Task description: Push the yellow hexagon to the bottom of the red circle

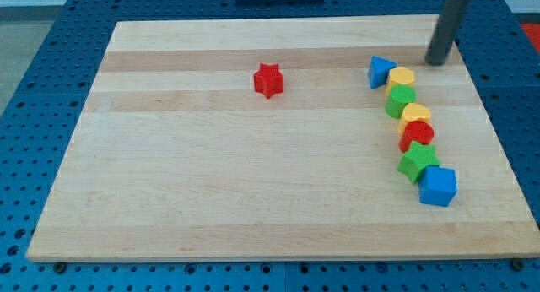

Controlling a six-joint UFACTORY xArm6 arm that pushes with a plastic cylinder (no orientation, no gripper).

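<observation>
A column of blocks runs down the view's right side of the wooden board [211, 199]. From the top: a blue triangle [380, 72], a yellow block that looks like the hexagon [402, 76], a green block [401, 100], a second yellow block [415, 114], the red circle [417, 135], a green star [418, 162] and a blue cube [438, 186]. The second yellow block touches the red circle's top, and the green star touches its bottom. My tip [436, 62] is above and to the right of the upper yellow block, a small gap away.
A red star [268, 80] stands alone near the top middle of the board. The board lies on a blue perforated table [34, 115]. The board's right edge is close to the block column.
</observation>
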